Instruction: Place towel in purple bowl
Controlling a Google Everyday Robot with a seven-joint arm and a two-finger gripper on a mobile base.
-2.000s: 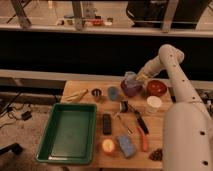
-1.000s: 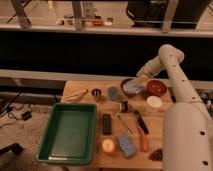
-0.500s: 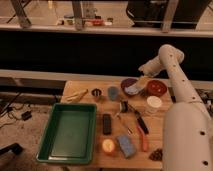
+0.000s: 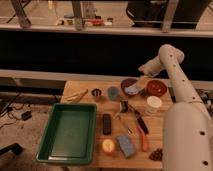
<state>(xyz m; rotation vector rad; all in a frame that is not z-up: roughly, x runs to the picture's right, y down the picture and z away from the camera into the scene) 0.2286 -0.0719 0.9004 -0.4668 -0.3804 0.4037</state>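
Note:
The purple bowl stands on the wooden table at the back, right of centre. The pale grey-blue towel lies crumpled inside it, toward its right side. My gripper hangs just above the bowl's right rim, over the towel, at the end of the white arm that reaches in from the right. I cannot make out whether it still touches the cloth.
A red-orange bowl sits right beside the purple one, with a white cup in front. A green tray fills the table's left front. A black remote, blue sponge, orange ball and small tools lie mid-table.
Two seconds ago the towel hung from the gripper above the bowl. It came down into the bowl, and the gripper has since lifted up and to the right.

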